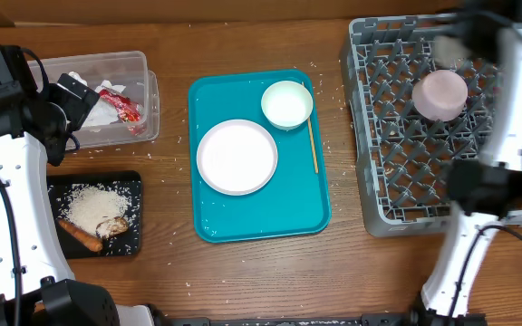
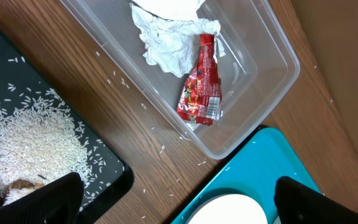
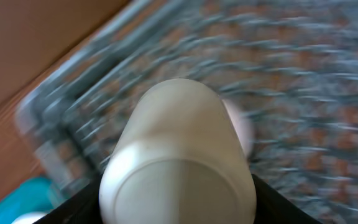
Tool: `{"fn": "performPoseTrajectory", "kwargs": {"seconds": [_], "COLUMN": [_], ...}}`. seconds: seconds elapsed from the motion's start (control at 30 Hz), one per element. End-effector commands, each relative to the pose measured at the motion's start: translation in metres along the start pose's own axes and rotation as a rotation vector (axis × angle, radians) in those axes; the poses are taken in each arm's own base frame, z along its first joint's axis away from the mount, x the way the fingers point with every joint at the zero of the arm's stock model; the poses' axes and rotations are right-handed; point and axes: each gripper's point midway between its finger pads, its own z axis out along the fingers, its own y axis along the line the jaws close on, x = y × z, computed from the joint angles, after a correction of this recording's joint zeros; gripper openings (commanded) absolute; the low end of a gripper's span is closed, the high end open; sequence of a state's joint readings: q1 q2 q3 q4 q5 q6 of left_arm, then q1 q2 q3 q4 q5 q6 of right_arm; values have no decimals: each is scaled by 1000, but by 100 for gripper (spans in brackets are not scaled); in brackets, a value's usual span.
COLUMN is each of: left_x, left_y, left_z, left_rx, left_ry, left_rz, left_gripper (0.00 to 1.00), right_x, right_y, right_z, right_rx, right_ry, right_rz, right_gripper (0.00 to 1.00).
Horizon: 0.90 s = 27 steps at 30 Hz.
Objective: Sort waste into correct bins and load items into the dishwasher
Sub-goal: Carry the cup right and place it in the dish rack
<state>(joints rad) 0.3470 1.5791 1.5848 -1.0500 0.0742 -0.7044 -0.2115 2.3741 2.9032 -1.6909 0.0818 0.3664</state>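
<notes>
— On the right side of the table, your biggest landmark is the dish rack (image 1: 406,181): grey, square, a grid of upright pegs. The overhead view shows only a pink cup loaded in it yet. This step ends there.

— Next in size is the teal tray (image 1: 261,213), just beside the rack. What lies on it must go into the rack later, so place this piece with that in mind.

— At the clear tub (image 1: 152,100) your left gripper (image 2: 179,208) hovers with fingers spread wide, holding nothing. Park it there, well apart from the rack.

— The plate (image 1: 236,157) on the teal tray will likely want a whole row of pegs, and the bowl (image 1: 286,103) a good share too. Keep the middle rows free for them.

— Now the piece in hand. Your right gripper (image 3: 176,202) hangs over the rack's far half with its fingers clamped on the cup (image 3: 179,149). The flat base faces the wrist camera, so I judge the mouth points down, as it should land.

— Then lower it straight; you needn't turn it. How high it hangs I cannot tell. The wrist view is blurred, so choose your spot from the overhead view.

— Release only once the rim rests on something. Dropped from height, it could bounce.

— Smaller yet, the wooden stick (image 1: 314,145) lies on the tray's right edge. Leave it for later.

— Smallest are the pegs (image 1: 388,136). Set the mouth over one peg or a gap, never across two, or the cup will sit tilted.
</notes>
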Motion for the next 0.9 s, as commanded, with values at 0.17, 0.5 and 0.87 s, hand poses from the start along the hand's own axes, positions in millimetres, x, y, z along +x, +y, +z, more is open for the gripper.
{"fn": "performPoseTrajectory", "kwargs": {"seconds": [0.17,0.5,0.87], "left_x": [-6,-6,-6], "left_y": [-4,-4,-4], "left_z": [-10,-10,-10], "left_rx": [16,16,16], "left_ry": [-29,-29,-29], "left_rz": [-3,-3,-3], "left_gripper": [100,100,100], "right_x": [-28,-14,7], "right_y": [-107,-162,-81], "right_z": [7,50,21], "right_rx": [93,165,-145], "right_ry": [5,118,222], "right_rz": [208,300,226], "right_gripper": [62,100,95]}}
